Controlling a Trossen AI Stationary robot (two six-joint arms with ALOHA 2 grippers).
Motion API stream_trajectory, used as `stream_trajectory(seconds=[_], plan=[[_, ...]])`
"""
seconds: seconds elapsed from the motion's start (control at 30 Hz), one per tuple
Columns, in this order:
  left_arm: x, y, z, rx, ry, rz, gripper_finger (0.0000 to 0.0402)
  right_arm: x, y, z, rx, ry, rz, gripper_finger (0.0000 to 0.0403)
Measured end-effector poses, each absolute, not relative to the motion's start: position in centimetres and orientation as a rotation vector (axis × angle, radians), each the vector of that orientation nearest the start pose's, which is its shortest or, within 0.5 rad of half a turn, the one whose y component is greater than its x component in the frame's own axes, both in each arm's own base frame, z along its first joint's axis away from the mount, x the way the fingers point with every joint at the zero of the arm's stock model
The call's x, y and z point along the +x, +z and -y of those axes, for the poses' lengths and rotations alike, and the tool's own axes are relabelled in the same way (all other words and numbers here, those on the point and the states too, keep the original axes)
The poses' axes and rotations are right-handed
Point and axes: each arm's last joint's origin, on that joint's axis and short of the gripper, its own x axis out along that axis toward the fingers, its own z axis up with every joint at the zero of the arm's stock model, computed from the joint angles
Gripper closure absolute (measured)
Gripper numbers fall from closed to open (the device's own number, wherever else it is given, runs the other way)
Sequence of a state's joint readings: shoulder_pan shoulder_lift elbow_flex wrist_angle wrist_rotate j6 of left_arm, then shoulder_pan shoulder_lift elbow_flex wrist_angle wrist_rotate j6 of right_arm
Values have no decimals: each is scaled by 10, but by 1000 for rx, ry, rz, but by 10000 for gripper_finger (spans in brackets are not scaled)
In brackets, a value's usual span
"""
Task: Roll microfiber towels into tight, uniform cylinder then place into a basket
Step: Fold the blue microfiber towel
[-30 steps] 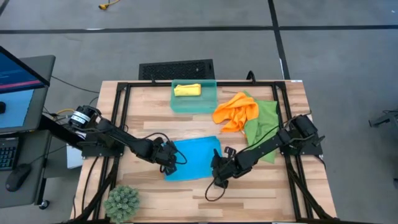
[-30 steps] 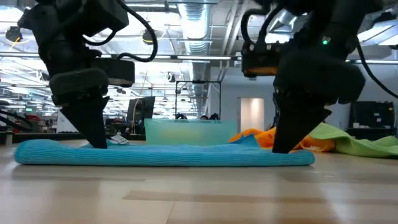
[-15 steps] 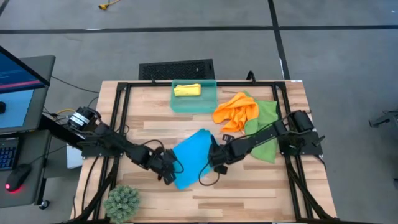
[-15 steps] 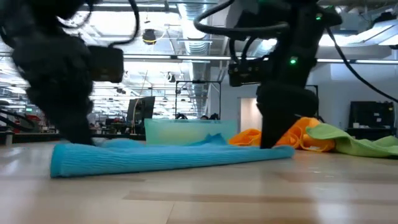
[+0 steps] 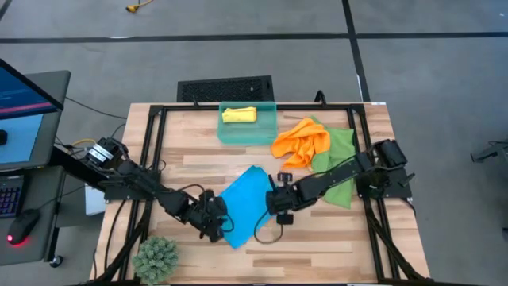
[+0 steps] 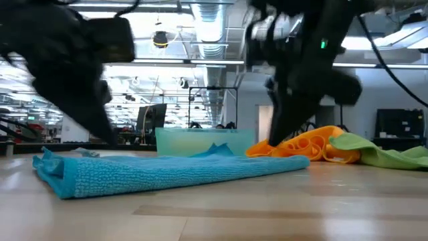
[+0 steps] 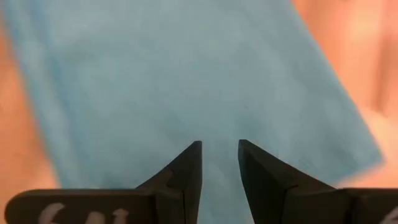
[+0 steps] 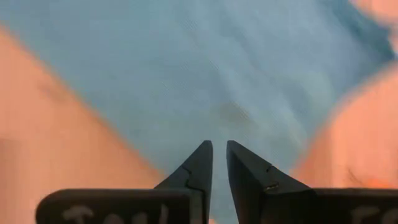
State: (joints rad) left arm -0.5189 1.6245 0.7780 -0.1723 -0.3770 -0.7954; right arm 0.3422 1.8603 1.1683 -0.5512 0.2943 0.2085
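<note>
Looking down, I see the blue towel (image 5: 247, 205) lying flat and skewed on the table (image 5: 333, 246), near its middle, one corner toward the front edge and one toward the basket (image 5: 248, 131). My left gripper (image 5: 216, 227) sits at the towel's front-left corner; through its wrist camera the fingers (image 7: 186, 171) stand slightly apart with blue cloth showing in the gap, but I cannot tell whether they pinch it. My right gripper (image 5: 279, 200) is at the towel's right edge, its fingers (image 8: 194, 169) nearly together, and again I cannot tell whether cloth is caught. The basket stands at the back edge with the rolled yellow towel (image 5: 239, 115) inside. The orange towel (image 5: 301, 143) lies crumpled just right of it, overlapping the green towel (image 5: 336, 159). A small plant (image 5: 155, 258) sits at the front-left corner.
</note>
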Motion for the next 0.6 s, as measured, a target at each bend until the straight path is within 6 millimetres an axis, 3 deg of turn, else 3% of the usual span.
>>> stream_trajectory(seconds=[0.2,0.3,0.6], plan=[[273,143,102,-216,300,-881,306,338,157,-157,-199,43,-995,333],[279,143,86,-217,332,-887,306,338,158,-170,-186,73,-920,333],[287,143,53,-161,369,-901,306,350,167,-167,-79,-34,-782,333]])
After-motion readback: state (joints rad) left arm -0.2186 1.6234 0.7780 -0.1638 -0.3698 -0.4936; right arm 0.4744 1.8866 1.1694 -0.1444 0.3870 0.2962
